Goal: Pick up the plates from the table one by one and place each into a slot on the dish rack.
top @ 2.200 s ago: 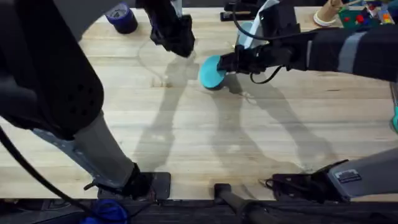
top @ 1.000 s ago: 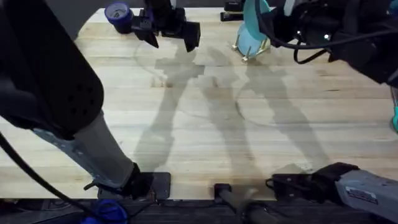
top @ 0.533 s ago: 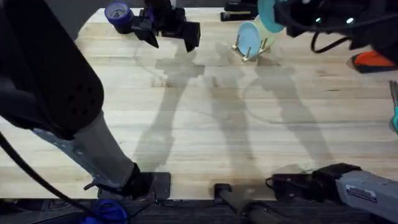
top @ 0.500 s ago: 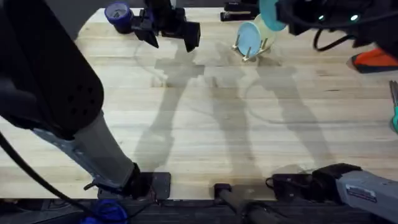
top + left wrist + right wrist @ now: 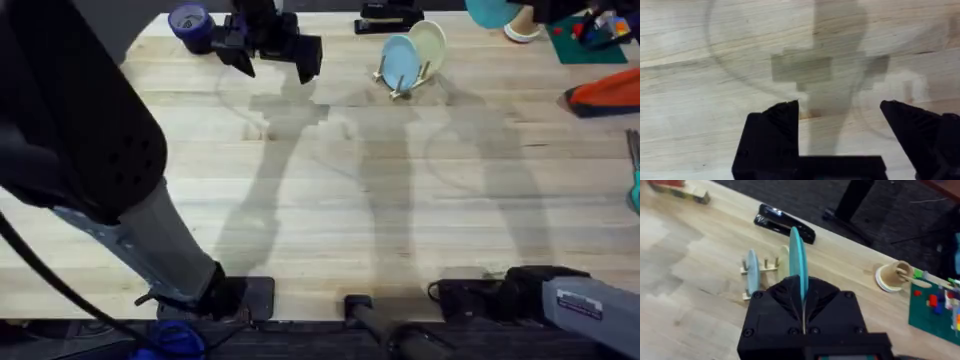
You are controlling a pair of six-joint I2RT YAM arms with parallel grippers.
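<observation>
Right wrist view has my right hand (image 5: pixel 803 311) clamped on the turquoise plate (image 5: pixel 797 260), held edge-on and upright, high above the rack (image 5: pixel 760 272). The rack stands on the surface (image 5: pixel 330 190) with a light-blue plate (image 5: pixel 399 63) and a cream plate (image 5: pixel 428 44) already in slots. My left hand (image 5: pixel 840 117) is spread wide over bare wood, holding nothing. The risk, I judge: coming down off-line, my plate strikes a peg or a seated plate, and the light rack tips or slides. A thin rim grip could also let it swivel or slip.
</observation>
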